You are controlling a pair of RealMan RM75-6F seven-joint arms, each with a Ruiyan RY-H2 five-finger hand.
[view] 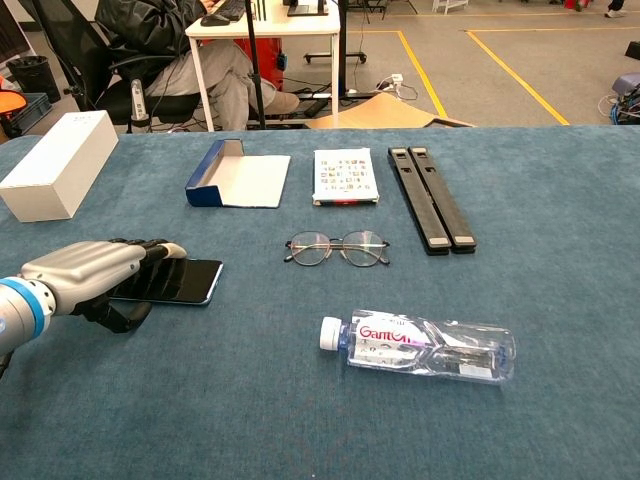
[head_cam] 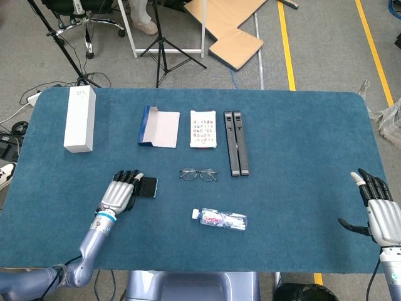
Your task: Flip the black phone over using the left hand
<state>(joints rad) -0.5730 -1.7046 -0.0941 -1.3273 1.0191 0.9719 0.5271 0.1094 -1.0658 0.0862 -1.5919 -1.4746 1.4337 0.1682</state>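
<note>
The black phone (head_cam: 149,187) (view: 186,280) lies screen-up on the blue table, front left. My left hand (head_cam: 119,193) (view: 92,273) covers its left end: the fingers lie over the top and far edge, and the thumb curls below the near edge, gripping it. The covered end looks slightly raised off the cloth, while the right end rests on the table. My right hand (head_cam: 380,212) hovers at the table's front right corner with fingers spread and nothing in it. It shows only in the head view.
Glasses (view: 337,248) lie right of the phone, and a clear water bottle (view: 420,345) lies on its side nearer the front. Behind are a white box (view: 60,165), an open blue-edged box (view: 240,175), a printed card (view: 345,176) and two black bars (view: 430,210).
</note>
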